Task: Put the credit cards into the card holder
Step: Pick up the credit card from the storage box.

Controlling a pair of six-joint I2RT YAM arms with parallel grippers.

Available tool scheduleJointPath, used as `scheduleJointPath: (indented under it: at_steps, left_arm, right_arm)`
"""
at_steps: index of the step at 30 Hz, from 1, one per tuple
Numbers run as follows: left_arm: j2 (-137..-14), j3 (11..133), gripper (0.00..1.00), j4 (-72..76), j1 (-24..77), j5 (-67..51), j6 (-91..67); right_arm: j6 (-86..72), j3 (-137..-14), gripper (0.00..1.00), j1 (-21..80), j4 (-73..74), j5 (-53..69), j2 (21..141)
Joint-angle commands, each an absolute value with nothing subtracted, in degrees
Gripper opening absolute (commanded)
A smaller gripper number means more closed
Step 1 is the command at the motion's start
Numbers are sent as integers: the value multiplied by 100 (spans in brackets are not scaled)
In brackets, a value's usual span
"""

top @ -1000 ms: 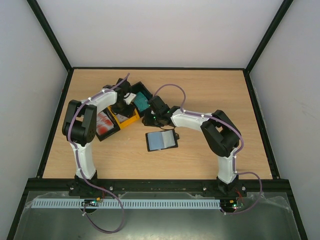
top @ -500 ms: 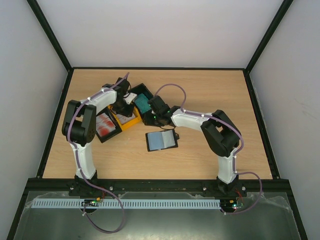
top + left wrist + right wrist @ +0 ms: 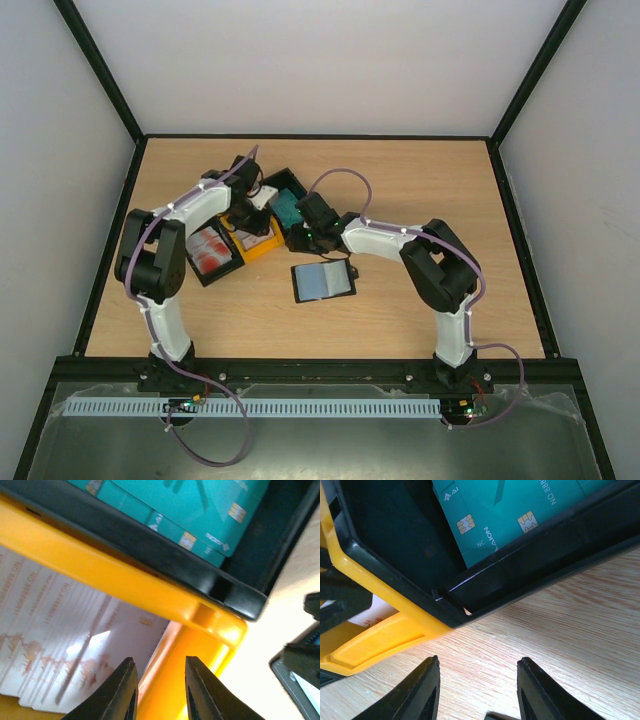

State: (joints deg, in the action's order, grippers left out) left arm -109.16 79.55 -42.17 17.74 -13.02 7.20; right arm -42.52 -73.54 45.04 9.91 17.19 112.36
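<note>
**Both grippers at the card bins, holder lying apart**

At the left of the top view, an open black plastic bin (image 3: 222,274) holds red-and-white plastic cards (image 3: 212,250). Just right of it stands a yellow plastic bin (image 3: 125,575) with grey-white cards (image 3: 60,630) inside. The left gripper (image 3: 160,662) hangs over this bin's corner. Its fingers stand narrowly apart with the yellow wall showing in the gap, and I cannot tell whether they clamp anything.

Touching the yellow bin on its far right side, a second black plastic bin (image 3: 150,545) carries teal-green cards (image 3: 200,505). The right gripper (image 3: 479,661) sits beside that bin's near wall, fingers spread, with only the wooden table (image 3: 420,180) between them.

The small black folding card holder (image 3: 323,281) lies flat on the table near the centre of the frame, below the bins, its grey pocket face up and no card visibly in it.
</note>
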Motion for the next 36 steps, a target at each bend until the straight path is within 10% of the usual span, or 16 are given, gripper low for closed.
scheduleJointPath:
  at_steps: [1,36]
  left_arm:
    - [-10496,7580,28,-4334,1965,-1454,536]
    - [-10667,7374,70,-4113,2344,-994,315]
  right_arm:
    - [-4263,-7503,42,4541,1067,1653,11313]
    - [-4307,-7108,41,4536,986,1543,10967]
